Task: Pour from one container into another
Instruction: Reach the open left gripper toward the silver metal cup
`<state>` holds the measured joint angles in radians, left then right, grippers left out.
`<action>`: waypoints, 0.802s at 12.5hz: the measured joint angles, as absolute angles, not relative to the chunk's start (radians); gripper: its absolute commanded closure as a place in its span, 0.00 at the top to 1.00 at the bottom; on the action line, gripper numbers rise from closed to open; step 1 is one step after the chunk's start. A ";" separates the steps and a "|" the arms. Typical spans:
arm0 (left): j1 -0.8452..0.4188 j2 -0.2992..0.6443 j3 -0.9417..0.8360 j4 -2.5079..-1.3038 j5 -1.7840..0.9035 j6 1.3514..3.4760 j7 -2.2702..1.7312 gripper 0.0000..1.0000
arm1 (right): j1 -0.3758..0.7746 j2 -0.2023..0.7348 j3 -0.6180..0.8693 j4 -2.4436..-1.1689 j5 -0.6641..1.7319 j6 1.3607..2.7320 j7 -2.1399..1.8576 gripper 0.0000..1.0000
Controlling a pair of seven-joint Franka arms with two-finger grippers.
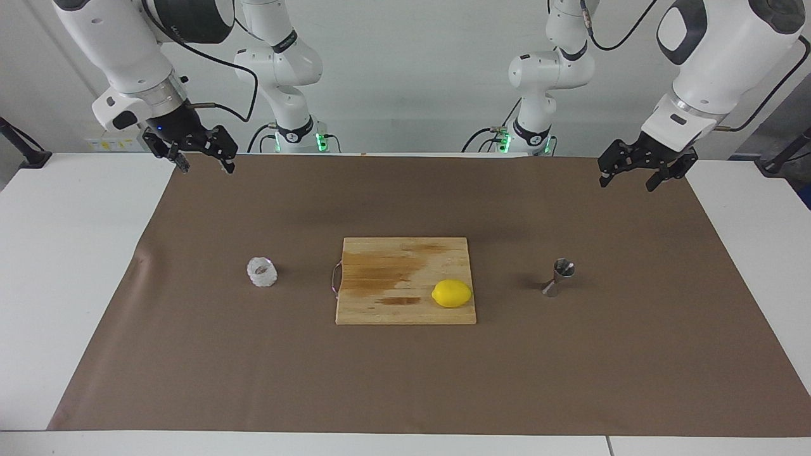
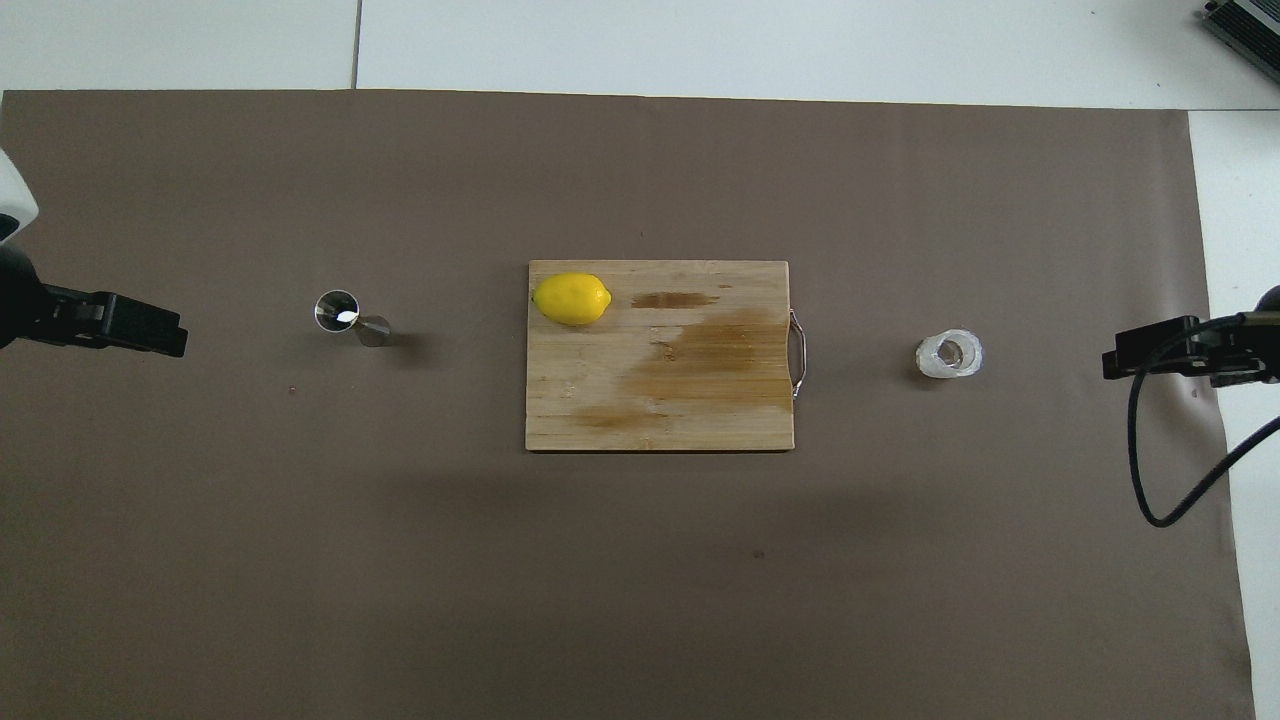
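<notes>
Brown mat (image 1: 405, 380), one glass cup (image 1: 261, 272), one jigger (image 1: 559, 277)

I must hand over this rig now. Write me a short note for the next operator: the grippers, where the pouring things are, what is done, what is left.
Left gripper: open, empty, raised over the mat's corner at the left arm's end, next to the robots.
Right gripper: open, empty, raised over the matching corner at the right arm's end.
Glass cup: upright on the mat, beside the cutting board, toward the right arm's end.
Steel jigger: upright on the mat, toward the left arm's end.
Lemon: on the board, not part of the job.
Done: nothing; neither container is touched.
Left: grasp the jigger, carry it to the cup, pour.
</notes>
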<state>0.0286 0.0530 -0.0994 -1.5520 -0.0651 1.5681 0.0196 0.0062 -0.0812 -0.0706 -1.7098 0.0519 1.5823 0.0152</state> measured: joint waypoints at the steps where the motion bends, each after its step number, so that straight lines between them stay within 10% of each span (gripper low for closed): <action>1: 0.039 0.078 -0.099 -1.537 -0.085 1.575 -0.014 1.00 | 0.006 -0.081 -0.071 -1.710 0.052 1.582 0.015 1.00; 10: 0.167 0.176 -0.096 -1.663 -0.444 1.711 -0.533 1.00 | 0.006 -0.081 -0.071 -1.710 0.052 1.582 0.015 1.00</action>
